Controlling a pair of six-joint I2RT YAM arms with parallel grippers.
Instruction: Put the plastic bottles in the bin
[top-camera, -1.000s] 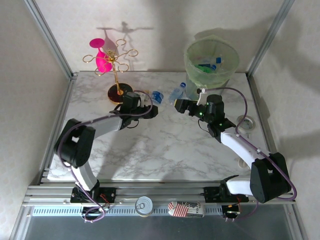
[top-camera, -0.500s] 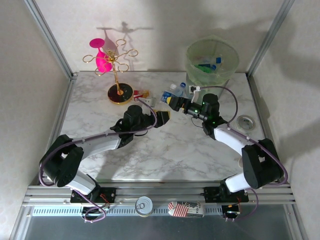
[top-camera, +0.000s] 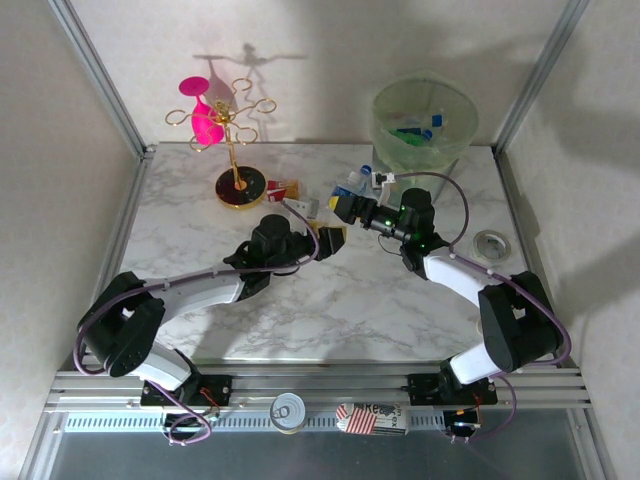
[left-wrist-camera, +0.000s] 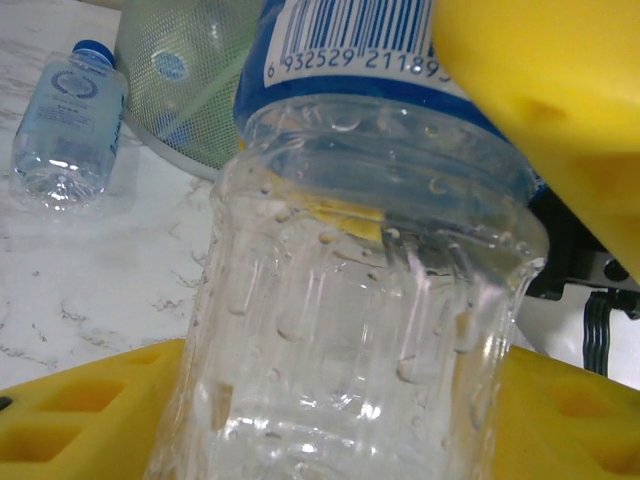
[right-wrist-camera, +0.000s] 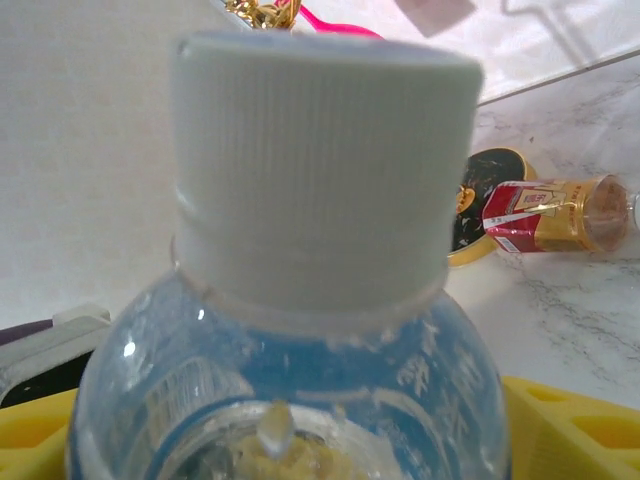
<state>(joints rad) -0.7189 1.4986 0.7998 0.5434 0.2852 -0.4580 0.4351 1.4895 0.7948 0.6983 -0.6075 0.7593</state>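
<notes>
My left gripper (top-camera: 327, 237) is shut on a clear plastic bottle (left-wrist-camera: 360, 300) with a blue label, held crosswise between its yellow pads (left-wrist-camera: 560, 120) over the table's middle. My right gripper (top-camera: 346, 206) straddles the pale-capped end of the same bottle (right-wrist-camera: 300, 380); yellow pads (right-wrist-camera: 575, 420) sit at both its sides, and contact is unclear. Another clear bottle (top-camera: 357, 183) (left-wrist-camera: 65, 125) lies left of the bin. A red-labelled bottle (top-camera: 283, 187) (right-wrist-camera: 550, 215) lies by the gold stand. The pale green bin (top-camera: 424, 125) (left-wrist-camera: 190, 90) stands at the back right with bottles inside.
The gold stand (top-camera: 238, 185) with pink glasses (top-camera: 205, 120) is at the back left. A round metal fitting (top-camera: 490, 243) sits in the table at the right. A can (top-camera: 288, 412) and a carton (top-camera: 373, 418) lie on the front rail.
My left arm carried its bottle from beside the stand toward the table's middle. My right gripper moved left onto the same bottle and its jaws narrowed around it.
</notes>
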